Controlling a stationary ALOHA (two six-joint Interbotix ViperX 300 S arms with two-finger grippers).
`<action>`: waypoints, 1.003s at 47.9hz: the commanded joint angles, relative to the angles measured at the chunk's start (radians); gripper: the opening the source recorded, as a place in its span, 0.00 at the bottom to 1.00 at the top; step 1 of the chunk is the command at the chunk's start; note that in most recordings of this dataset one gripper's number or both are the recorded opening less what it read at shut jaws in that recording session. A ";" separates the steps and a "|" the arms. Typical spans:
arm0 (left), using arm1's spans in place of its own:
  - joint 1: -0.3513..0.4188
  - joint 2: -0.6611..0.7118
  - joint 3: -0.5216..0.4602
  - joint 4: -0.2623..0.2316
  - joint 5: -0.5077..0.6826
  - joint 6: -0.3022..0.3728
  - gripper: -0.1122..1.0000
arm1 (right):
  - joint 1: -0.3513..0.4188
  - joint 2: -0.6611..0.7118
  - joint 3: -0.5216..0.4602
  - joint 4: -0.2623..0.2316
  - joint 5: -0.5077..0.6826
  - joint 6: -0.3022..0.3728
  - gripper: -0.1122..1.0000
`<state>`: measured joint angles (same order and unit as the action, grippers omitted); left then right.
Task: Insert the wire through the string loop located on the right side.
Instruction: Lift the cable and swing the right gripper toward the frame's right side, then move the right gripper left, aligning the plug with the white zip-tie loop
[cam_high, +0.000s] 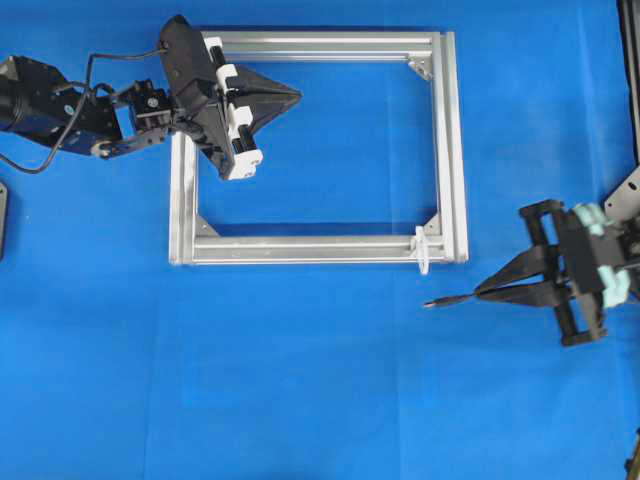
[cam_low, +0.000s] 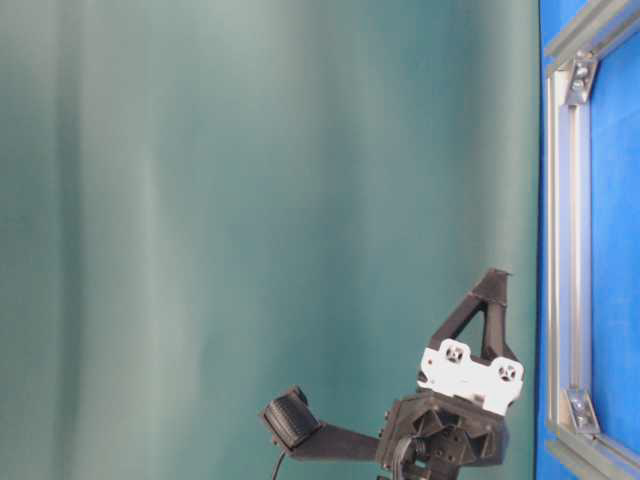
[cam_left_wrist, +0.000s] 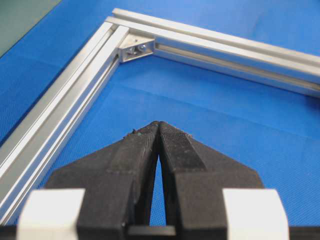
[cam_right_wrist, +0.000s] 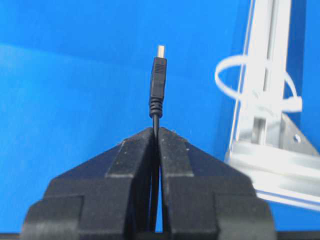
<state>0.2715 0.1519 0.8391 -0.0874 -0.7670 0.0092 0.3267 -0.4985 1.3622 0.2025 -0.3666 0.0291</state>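
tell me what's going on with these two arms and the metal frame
The right claw is shut on a thin black wire, whose plug tip sticks out ahead of the fingers. It hovers over the blue mat, just off the lower right corner of the silver aluminium frame, where a small white string loop hangs. The tip is not through the loop yet. The left claw is shut, holds nothing, and hovers inside the frame's upper left corner.

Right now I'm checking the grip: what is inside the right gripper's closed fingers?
The right gripper is shut on the wire; its plug tip sticks out past the fingers. How far the wire runs back between them is hidden.
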 joint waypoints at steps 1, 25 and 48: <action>-0.002 -0.035 -0.012 0.005 -0.006 0.000 0.10 | 0.005 -0.044 0.011 0.002 0.017 -0.002 0.06; -0.002 -0.035 -0.011 0.006 -0.005 0.000 0.10 | -0.074 -0.072 0.035 0.002 0.029 -0.006 0.06; -0.002 -0.035 -0.011 0.008 -0.005 0.000 0.10 | -0.193 -0.077 0.046 -0.002 0.026 -0.009 0.06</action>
<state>0.2715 0.1503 0.8391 -0.0828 -0.7670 0.0092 0.1365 -0.5737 1.4174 0.2025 -0.3329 0.0215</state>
